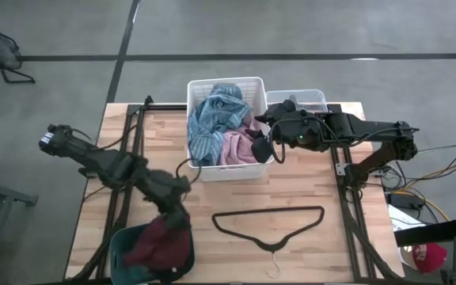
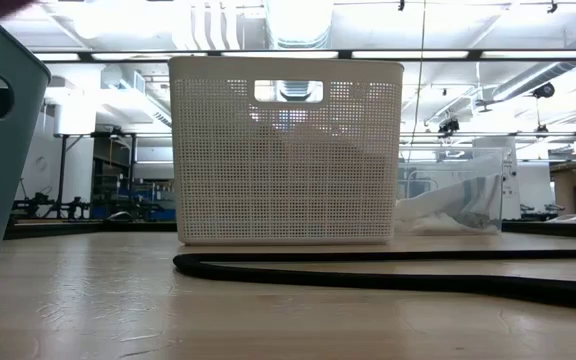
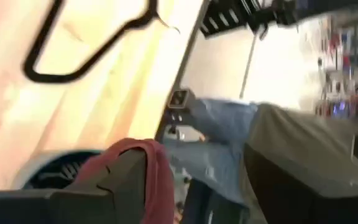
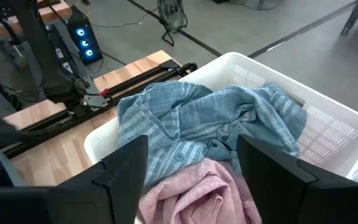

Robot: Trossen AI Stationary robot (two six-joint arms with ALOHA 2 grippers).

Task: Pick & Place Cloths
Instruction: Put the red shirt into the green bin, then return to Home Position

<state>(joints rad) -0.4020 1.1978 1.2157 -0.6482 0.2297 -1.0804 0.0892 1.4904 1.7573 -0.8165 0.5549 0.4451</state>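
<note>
A blue-grey cloth (image 1: 216, 119) and a pink cloth (image 1: 236, 148) lie in the white basket (image 1: 226, 170) at the table's far middle. They show again in the right wrist view, blue-grey cloth (image 4: 210, 124) and pink cloth (image 4: 197, 193). My right gripper (image 4: 191, 168) hangs open above them, over the basket's right side (image 1: 261, 142), nothing between its fingers. A maroon cloth (image 1: 158, 241) hangs at my left gripper's finger, over the teal bin (image 1: 121, 245) at the near left corner. My left gripper (image 1: 182, 215) stands open just above it; the maroon cloth (image 3: 151, 168) shows beyond one finger.
A thin black hanger (image 1: 271, 222) lies flat on the table near the front, right of the teal bin. A clear container (image 1: 299, 99) with pale contents stands against the basket's right side. Black frame rails (image 1: 129, 158) run along the table's left and right.
</note>
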